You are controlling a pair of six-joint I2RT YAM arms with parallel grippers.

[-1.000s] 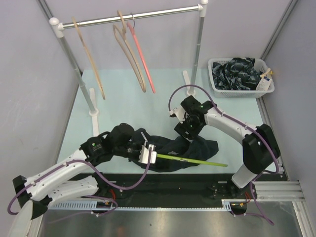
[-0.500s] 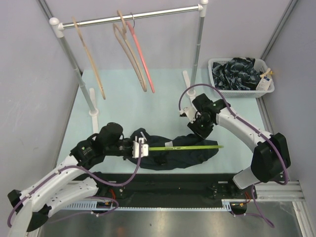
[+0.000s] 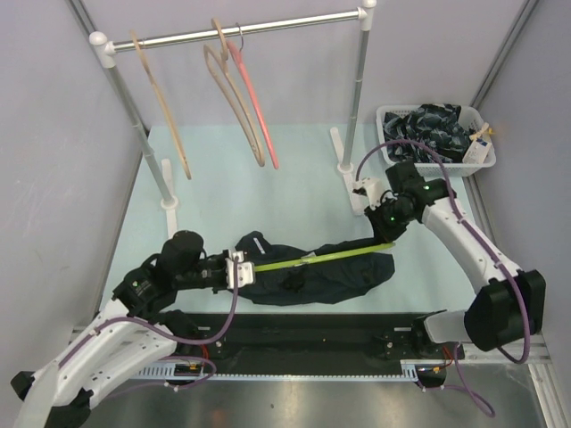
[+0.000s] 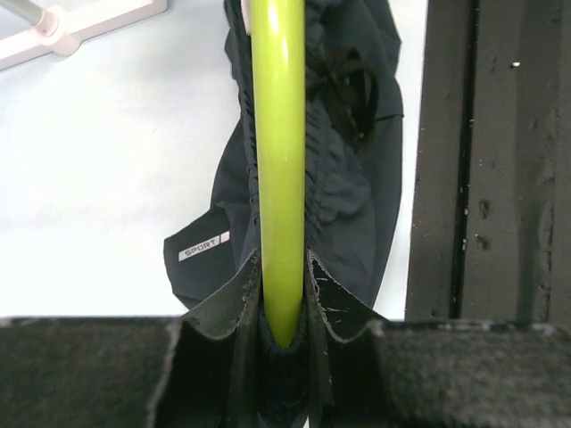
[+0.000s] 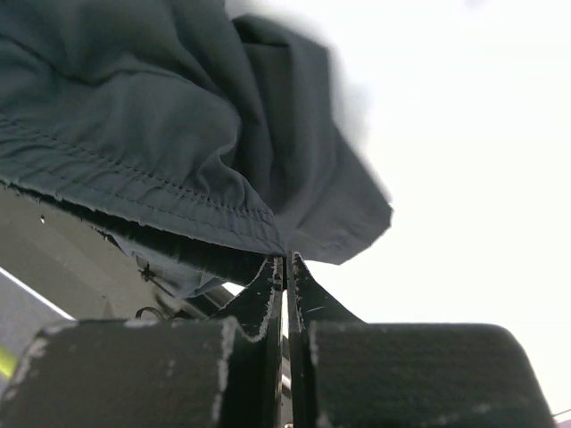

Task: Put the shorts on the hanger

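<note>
I am sliding the shorts (image 3: 312,281) on: left claw (image 4: 284,267) clamping the lime-green hanger (image 4: 278,134), right claw (image 5: 285,263) pressed together; next, tugging fabric along.

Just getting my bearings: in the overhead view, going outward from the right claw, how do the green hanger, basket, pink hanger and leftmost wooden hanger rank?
From the right gripper:
1. Green hanger, its tip right beside it.
2. Basket, behind, far right.
3. Pink hanger, on the rail, middle.
4. Leftmost wooden hanger, rail's left end.
</note>
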